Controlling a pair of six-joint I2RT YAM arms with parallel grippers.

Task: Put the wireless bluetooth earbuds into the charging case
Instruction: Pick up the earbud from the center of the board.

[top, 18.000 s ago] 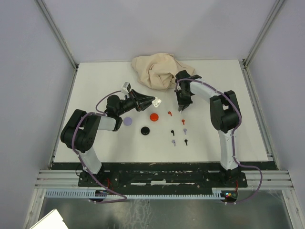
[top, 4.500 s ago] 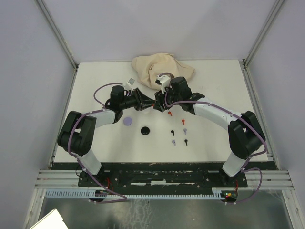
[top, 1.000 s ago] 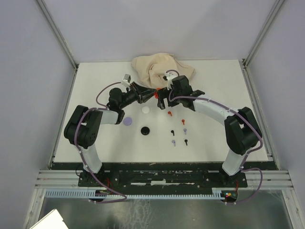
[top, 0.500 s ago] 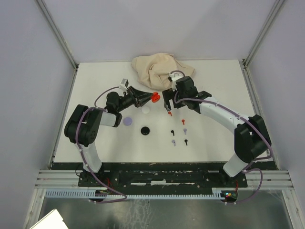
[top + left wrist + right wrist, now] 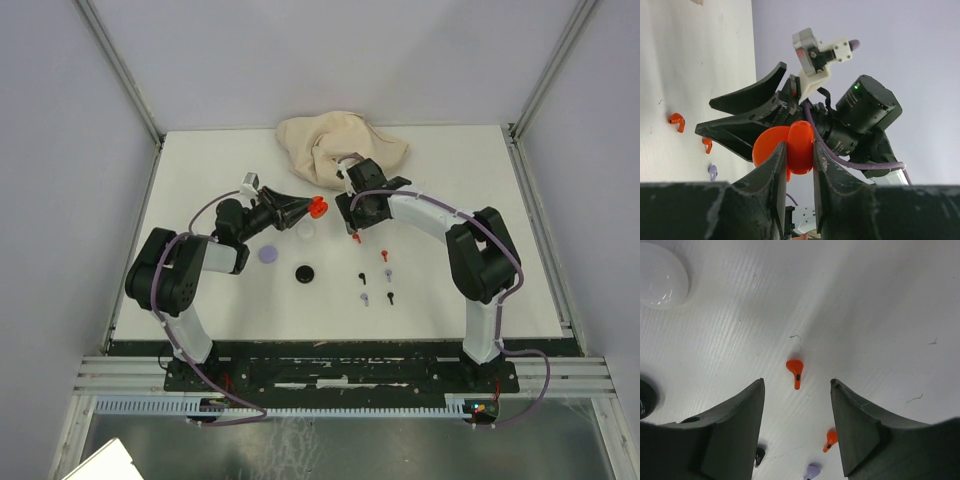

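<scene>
The left gripper has its fingers pressed together on one round half of the red charging case. The case is held clear of the table at the centre of the left wrist view and appears open, with two round halves showing. The right gripper points down at the table with its jaws spread. One red earbud lies between the fingertips, touched by neither. In the overhead view the two grippers sit close together, just above frame centre.

The white table fills the middle of the overhead view. A crumpled beige cloth lies at its top centre, just above both grippers.

There are three discs, all apart from one another:
- The white disc is just below the left gripper.
- The lavender disc is to the lower left of the white one.
- The black disc is directly below the white one.

The other earbuds lie loose on the table, right of the discs and near frame centre:
- The second red earbud is to the lower right of the first.
- The two lavender earbuds and two black earbuds lie below the red ones in two short columns, none touching.
</scene>
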